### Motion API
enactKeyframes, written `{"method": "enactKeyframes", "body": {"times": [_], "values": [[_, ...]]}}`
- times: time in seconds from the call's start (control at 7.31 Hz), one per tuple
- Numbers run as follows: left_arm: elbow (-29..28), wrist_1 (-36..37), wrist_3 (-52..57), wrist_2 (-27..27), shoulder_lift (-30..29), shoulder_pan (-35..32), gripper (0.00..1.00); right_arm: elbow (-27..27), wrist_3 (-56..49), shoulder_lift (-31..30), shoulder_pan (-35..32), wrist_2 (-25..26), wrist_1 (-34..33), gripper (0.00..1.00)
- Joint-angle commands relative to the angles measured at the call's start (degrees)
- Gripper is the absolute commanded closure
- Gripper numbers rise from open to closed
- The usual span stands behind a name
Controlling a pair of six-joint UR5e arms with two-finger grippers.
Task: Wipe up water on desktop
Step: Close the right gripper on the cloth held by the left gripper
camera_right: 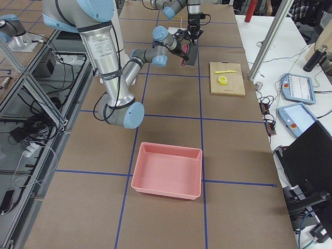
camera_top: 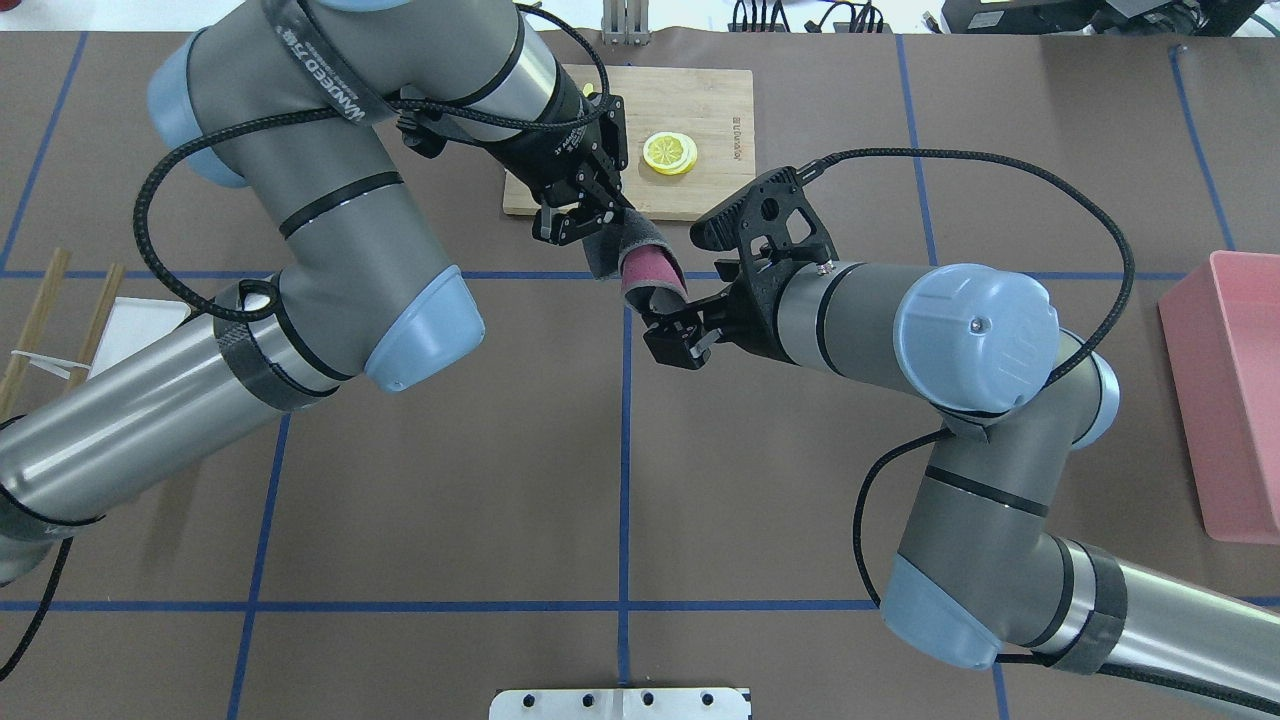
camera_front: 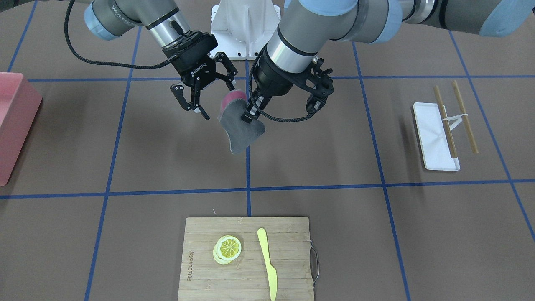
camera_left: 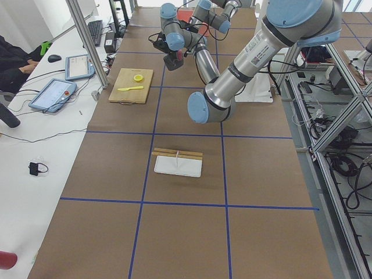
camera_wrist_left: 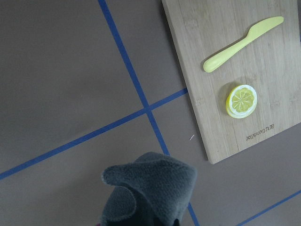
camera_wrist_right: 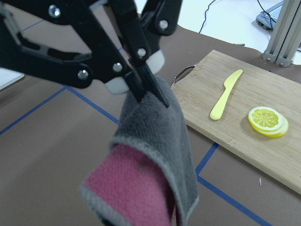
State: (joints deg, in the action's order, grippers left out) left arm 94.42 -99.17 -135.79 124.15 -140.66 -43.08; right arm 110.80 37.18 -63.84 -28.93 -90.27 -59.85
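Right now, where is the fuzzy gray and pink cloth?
In the front-facing view the cloth hangs mid-table from the left gripper, over the desktop, with the open right gripper close beside it.

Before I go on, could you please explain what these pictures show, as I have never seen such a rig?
These are two grey robot arms at a brown desktop marked with blue tape. Four pictures come from fixed cameras: one facing the robot, one above its shoulders, one at each table end. Two come from wrist cameras. The left gripper is shut on a grey and pink cloth that hangs above the desktop; the right gripper is open beside it. On the desktop lie a bamboo cutting board with yellow lemon slices and a yellow knife, a white stand with two wooden rails, and a pink bin.
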Motion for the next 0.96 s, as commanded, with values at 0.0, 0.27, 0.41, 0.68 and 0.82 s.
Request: {"method": "enactKeyframes", "body": {"times": [0.0, 0.27, 0.41, 0.68, 0.82], "values": [[0.15, 0.03, 0.0, -0.14, -0.14, 0.72, 1.0, 0.03, 0.0, -0.06, 0.02, 0.09, 0.0, 0.13], [-0.38, -0.06, 0.09, -0.57, 0.04, 1.16, 1.0, 0.03, 0.0, -0.15, 0.19, 0.01, 0.09, 0.41], [-0.47, -0.15, 0.27, -0.58, 0.3, 1.16, 1.0, 0.12, 0.0, -0.24, 0.1, 0.0, 0.09, 0.52], [-0.47, -0.15, 2.11, -0.58, 0.57, 1.16, 1.0, 0.12, 0.0, -0.15, 0.19, 0.0, 0.09, 0.79], [-0.47, -0.15, 2.11, -0.49, 0.31, 1.16, 1.0, 0.12, 0.09, 0.02, 0.19, 0.0, 0.09, 0.8]]}}
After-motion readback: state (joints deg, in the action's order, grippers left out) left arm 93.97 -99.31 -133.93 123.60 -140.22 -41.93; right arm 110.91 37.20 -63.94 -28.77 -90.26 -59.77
